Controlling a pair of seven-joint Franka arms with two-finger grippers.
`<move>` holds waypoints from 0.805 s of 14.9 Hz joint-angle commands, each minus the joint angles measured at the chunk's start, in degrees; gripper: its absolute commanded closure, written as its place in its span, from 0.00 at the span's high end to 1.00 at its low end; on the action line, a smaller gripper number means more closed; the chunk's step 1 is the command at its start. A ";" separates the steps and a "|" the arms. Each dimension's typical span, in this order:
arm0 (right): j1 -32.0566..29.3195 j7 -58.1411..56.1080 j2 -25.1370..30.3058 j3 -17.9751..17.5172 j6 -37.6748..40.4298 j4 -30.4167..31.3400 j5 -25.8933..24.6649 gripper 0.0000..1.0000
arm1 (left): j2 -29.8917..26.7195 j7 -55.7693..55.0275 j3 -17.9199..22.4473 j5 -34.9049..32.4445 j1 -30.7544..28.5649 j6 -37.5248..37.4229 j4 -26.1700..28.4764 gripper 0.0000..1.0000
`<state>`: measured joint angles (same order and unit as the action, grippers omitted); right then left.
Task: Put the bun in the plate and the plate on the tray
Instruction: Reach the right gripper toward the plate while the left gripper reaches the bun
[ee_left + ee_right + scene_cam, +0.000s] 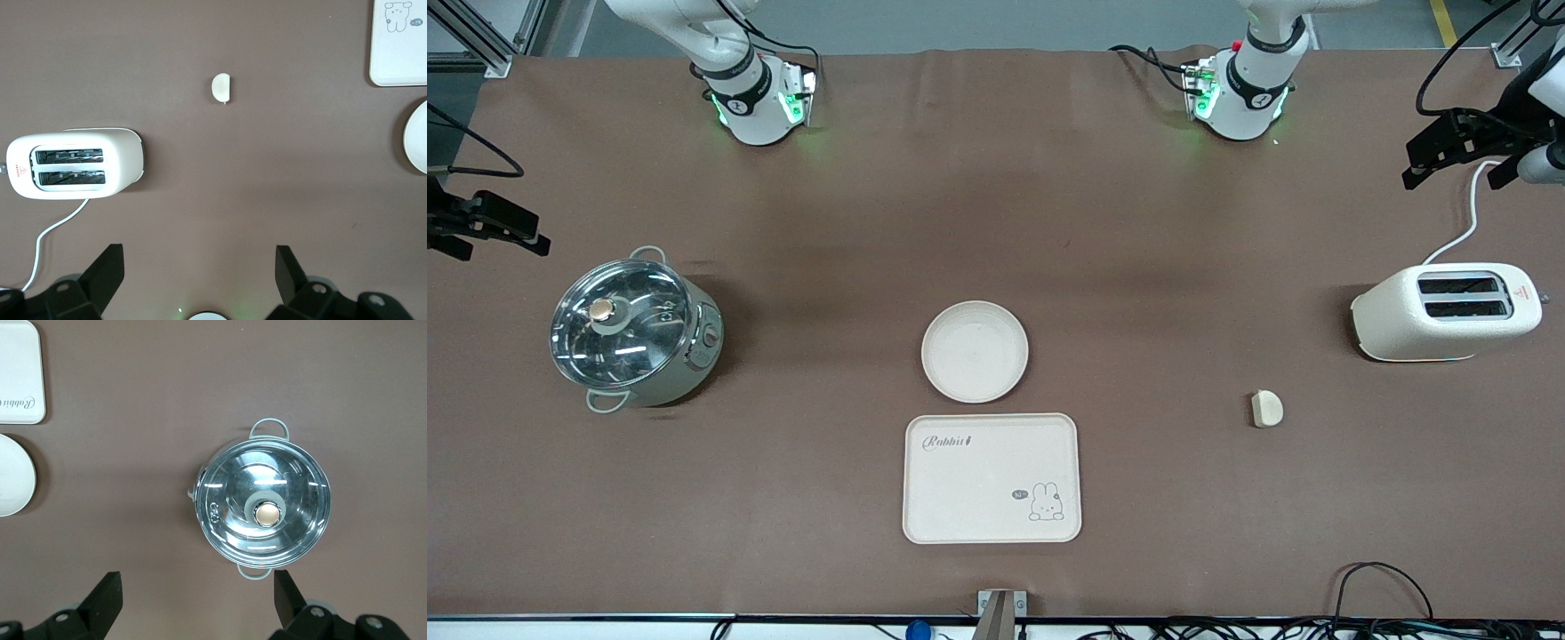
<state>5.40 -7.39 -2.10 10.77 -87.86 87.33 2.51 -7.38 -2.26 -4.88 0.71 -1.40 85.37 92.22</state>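
Note:
The small cream-white bun (1265, 408) lies on the brown table, nearer the front camera than the toaster; the left wrist view also shows the bun (221, 88). The round plate (974, 351) sits bare at mid-table, with the rectangular "Rabbit" tray (991, 477) just nearer the front camera. Over the table's left-arm end, my left gripper (1458, 156) hangs open and holds nothing; in its own view the left gripper (199, 267) is well apart from the bun. My right gripper (498, 236) hangs open over the right-arm end, and the right gripper (197, 597) shows bare table between its fingers.
A white toaster (1449, 311) with a white cord stands at the left arm's end. A lidded steel pot (636, 327) stands at the right arm's end, close to the right gripper. Cables run along the table's front edge.

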 commanded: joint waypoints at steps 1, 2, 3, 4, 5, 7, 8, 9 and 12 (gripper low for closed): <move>-0.21 -0.44 -0.18 -0.31 0.49 -0.67 -0.93 1.00 | 0.44 0.77 -0.31 -0.35 -0.44 -1.17 -1.25 1.00; -0.30 -0.44 -0.18 -0.31 0.58 -0.84 -0.84 1.00 | 0.62 0.85 -0.22 -0.44 -0.53 -1.17 -1.34 1.00; -0.21 -0.52 -0.18 -0.31 0.49 -0.93 -0.93 1.00 | 1.14 0.85 -0.22 -0.44 -0.62 -1.08 -1.34 1.00; -0.21 -0.52 -0.10 -0.31 0.49 -1.02 -0.93 1.00 | 2.28 1.38 -0.13 -1.40 -0.71 -0.82 -1.51 1.00; -0.21 -0.35 -0.09 -0.31 0.49 -0.94 -0.84 1.00 | 4.11 1.55 -0.30 -4.19 -0.27 -0.56 -1.95 1.00; 0.05 -0.26 -0.70 -0.49 -0.03 -0.76 0.47 1.00 | 9.20 0.25 -0.39 -6.24 0.87 1.28 -4.23 1.00; 0.31 -0.26 -1.93 -0.57 -0.64 -0.85 2.74 1.00 | 10.27 -0.89 -0.39 -6.24 1.14 3.38 -3.89 1.00; 1.10 -0.26 -3.25 -0.58 -1.09 -0.50 7.37 1.00 | 12.46 -3.25 -0.48 -5.46 0.97 6.27 -3.54 1.00; 5.65 0.18 -9.83 -0.58 -8.70 -0.41 13.04 1.00 | 18.27 -9.41 -0.83 -4.84 1.40 13.56 -1.44 1.00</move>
<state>7.83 -7.38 -6.92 10.10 -91.97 87.64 13.19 6.90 -7.97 -5.17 -4.09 -0.32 95.49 91.23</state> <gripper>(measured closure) 0.000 0.000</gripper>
